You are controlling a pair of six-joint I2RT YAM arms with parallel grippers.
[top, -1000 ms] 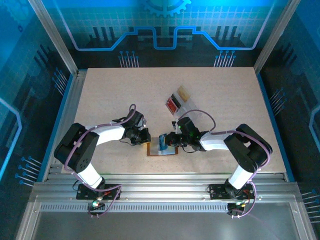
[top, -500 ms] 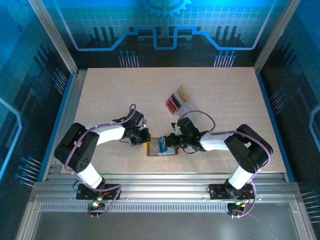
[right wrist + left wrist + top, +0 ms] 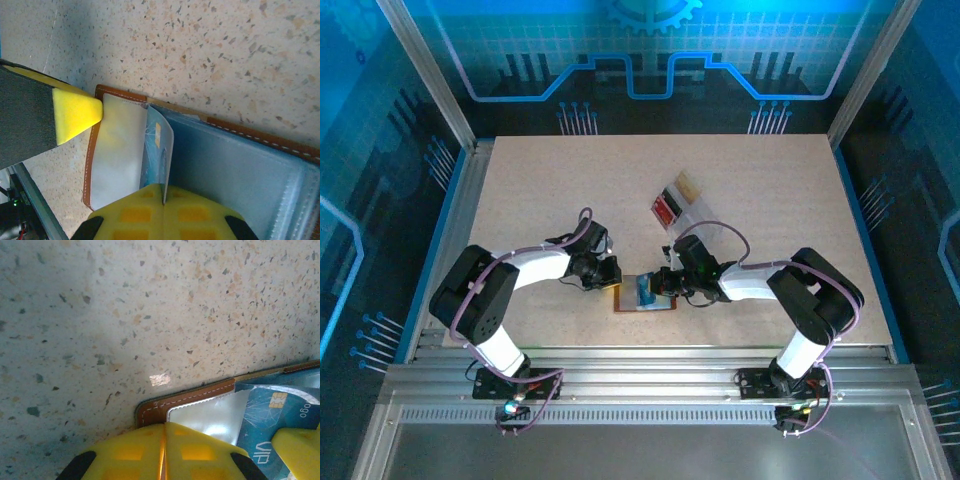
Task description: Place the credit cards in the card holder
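The card holder (image 3: 642, 303) lies open near the table's front, with a brown leather rim (image 3: 260, 135) and pale inner pockets (image 3: 215, 415). My right gripper (image 3: 164, 199) is shut on the edge of a blue credit card (image 3: 157, 150). It holds the card upright over the holder, with the far end at the left pocket. My left gripper (image 3: 165, 440) is shut, and its yellow tips rest on the holder's corner (image 3: 150, 412). In the top view the left gripper (image 3: 614, 277) and right gripper (image 3: 661, 286) flank the blue credit card (image 3: 647, 291).
A clear plastic tray (image 3: 695, 205) stands behind the holder, holding a red card (image 3: 665, 208) and a tan card (image 3: 688, 185). The left gripper's yellow fingertip (image 3: 75, 117) touches the holder's corner in the right wrist view. The speckled tabletop (image 3: 540, 190) spreads around.
The right gripper has edged slightly to the left with the blue card. The left arm and the card holder have stayed put.
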